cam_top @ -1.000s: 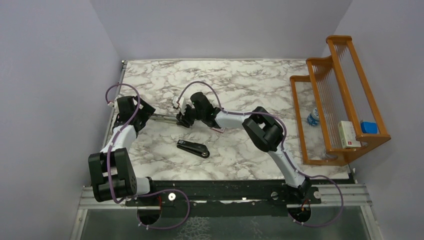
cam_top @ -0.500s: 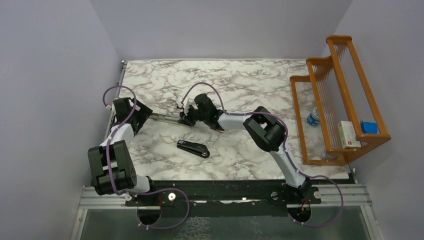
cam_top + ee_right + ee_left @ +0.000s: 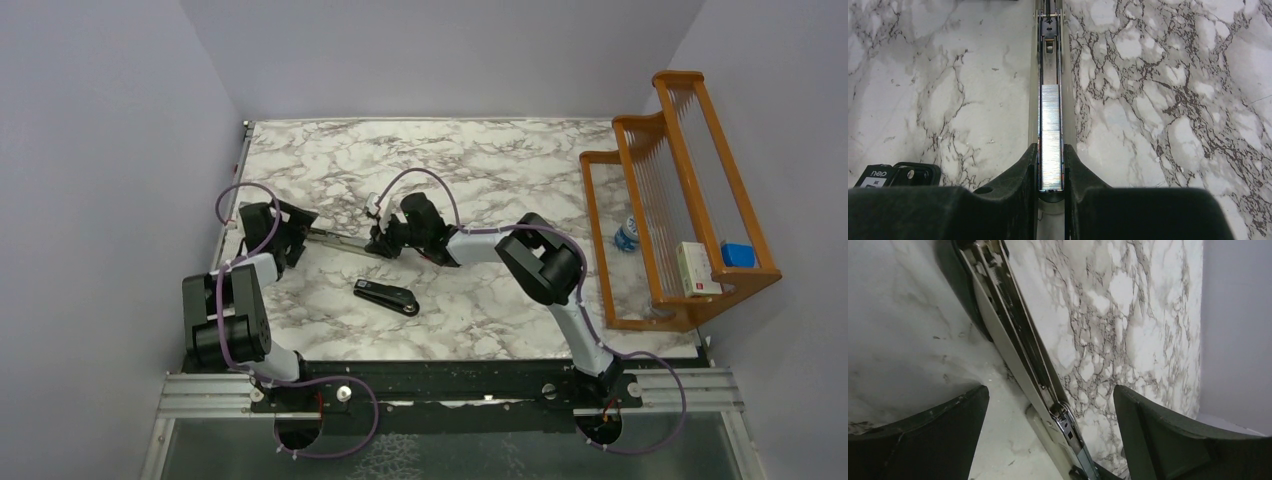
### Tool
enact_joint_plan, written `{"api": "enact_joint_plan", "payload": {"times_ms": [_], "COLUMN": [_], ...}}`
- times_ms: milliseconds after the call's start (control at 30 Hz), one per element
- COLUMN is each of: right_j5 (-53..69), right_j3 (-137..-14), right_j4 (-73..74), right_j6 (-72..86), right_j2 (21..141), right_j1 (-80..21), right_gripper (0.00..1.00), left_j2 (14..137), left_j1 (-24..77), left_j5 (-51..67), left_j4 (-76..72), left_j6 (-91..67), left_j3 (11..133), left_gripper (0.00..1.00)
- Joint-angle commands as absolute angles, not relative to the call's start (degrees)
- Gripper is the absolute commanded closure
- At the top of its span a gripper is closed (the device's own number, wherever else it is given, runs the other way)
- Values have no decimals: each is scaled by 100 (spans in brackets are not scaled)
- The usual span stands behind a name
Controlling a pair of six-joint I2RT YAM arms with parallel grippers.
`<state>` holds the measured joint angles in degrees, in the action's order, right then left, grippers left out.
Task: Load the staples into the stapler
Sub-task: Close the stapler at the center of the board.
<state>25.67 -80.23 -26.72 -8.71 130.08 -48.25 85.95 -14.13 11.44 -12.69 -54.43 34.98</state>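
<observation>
Right wrist: right hand (image 3: pixel 1051 152), narrowly open, pinches staples (image 3: pixel 1051 120).

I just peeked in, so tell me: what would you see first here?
A shiny strip of staples lies in the long open stapler in the middle, pinched by the right gripper. The left gripper stands wide open over the stapler's other end. A wooden rack stands on the far right.

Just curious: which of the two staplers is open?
The long stapler stretched between the arms, staples showing in its bare channel; the small black stapler nearer the arm bases lies shut.
</observation>
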Motion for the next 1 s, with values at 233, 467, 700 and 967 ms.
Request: {"api": "enact_joint_plan", "payload": {"times_ms": [233,467,700,967], "right_j5": [2657,2619,2540,2618], "right_j3": [-7901,-7996,-7925,-7956], "right_j4": [-2528,-2377,-2279,-2128], "right_j6": [-449,-514,-658,-767], "right_j2": [12779,12844,12880,12948], "right_j1": [-4812,-4812,-4809,-4804], "right_gripper": [99,99,99,99], "left_j2": [9201,9632,9636,10315], "left_j1": [-953,-947,-1000,-1057], "left_j5": [1214,1127,976,1449], "left_j4": [-2595,-3223,-4188,-6128], "left_j6": [-6429,-6611,-6623,-7050], "left_j3": [3182,3120,2922,2956], "left_gripper": [1,1,1,1]}}
